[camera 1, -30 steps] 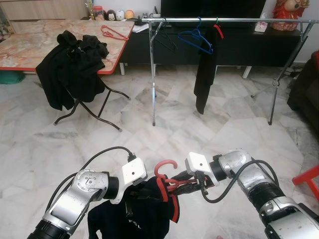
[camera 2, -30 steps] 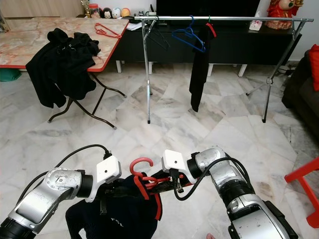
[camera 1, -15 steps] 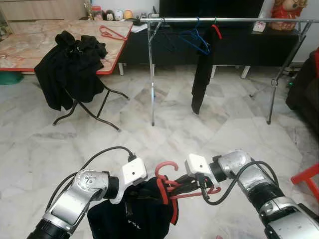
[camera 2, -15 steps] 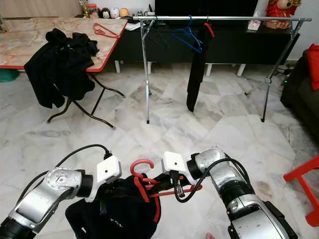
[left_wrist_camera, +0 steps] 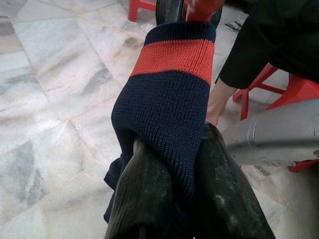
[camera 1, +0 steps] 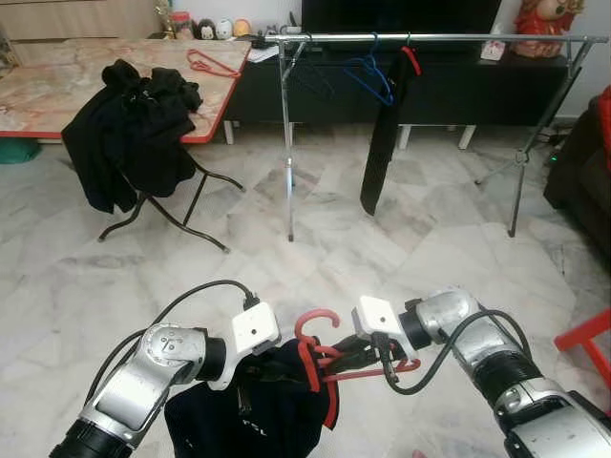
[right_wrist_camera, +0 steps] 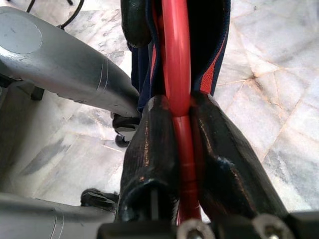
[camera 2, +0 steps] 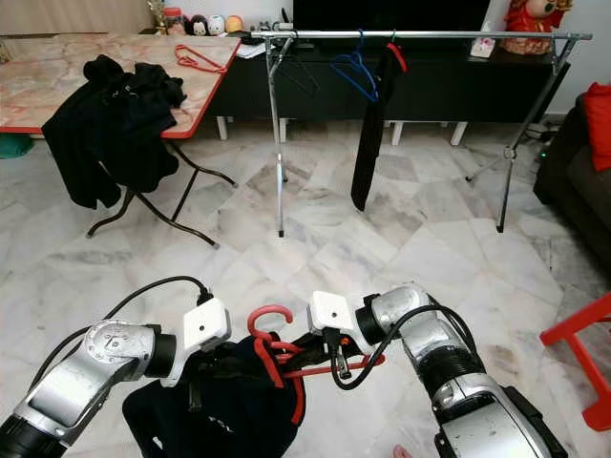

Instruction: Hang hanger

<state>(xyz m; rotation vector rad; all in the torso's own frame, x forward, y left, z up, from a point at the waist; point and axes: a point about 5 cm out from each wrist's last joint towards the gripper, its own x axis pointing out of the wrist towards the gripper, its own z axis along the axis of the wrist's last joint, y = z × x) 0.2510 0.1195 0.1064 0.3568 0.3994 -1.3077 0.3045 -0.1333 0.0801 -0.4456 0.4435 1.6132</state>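
A: Head views first. Where was the red hanger (camera 1: 325, 355) against the grippers?

B: Low in front of the robot, between the two arms. The right gripper (camera 1: 355, 357) came in from the right and pinched the hanger's bar. The left gripper (camera 1: 250, 382) sat just left of it, buried in the dark garment (camera 1: 253, 415) draped on the hanger.

A: Orientation?

B: The hook curled upward, open side toward the right arm. The bar ran roughly left to right, from the garment out to the right gripper and a little past it. The garment's red-trimmed edge hung down beside the hook.

A: Background?

B: The metal clothes rail (camera 1: 430, 38) stood well apart, across the marble floor (camera 1: 382, 248), carrying a blue hanger (camera 1: 368, 72) and a hanging black garment (camera 1: 380, 143). A folding table (camera 1: 57, 86) on the left held a heap of black clothes (camera 1: 129, 129) and another red hanger (camera 1: 212, 63).

A: Left wrist view?

B: The left gripper's fingers (left_wrist_camera: 144, 199) were pressed together on knit fabric, navy with an orange-red band, bunched up between them.

A: Right wrist view?

B: The right gripper's fingers (right_wrist_camera: 154, 149) were clamped on the red bar, which ran straight along the gap between them and on into the navy fabric. The silver left arm (right_wrist_camera: 60, 55) lay beside it.
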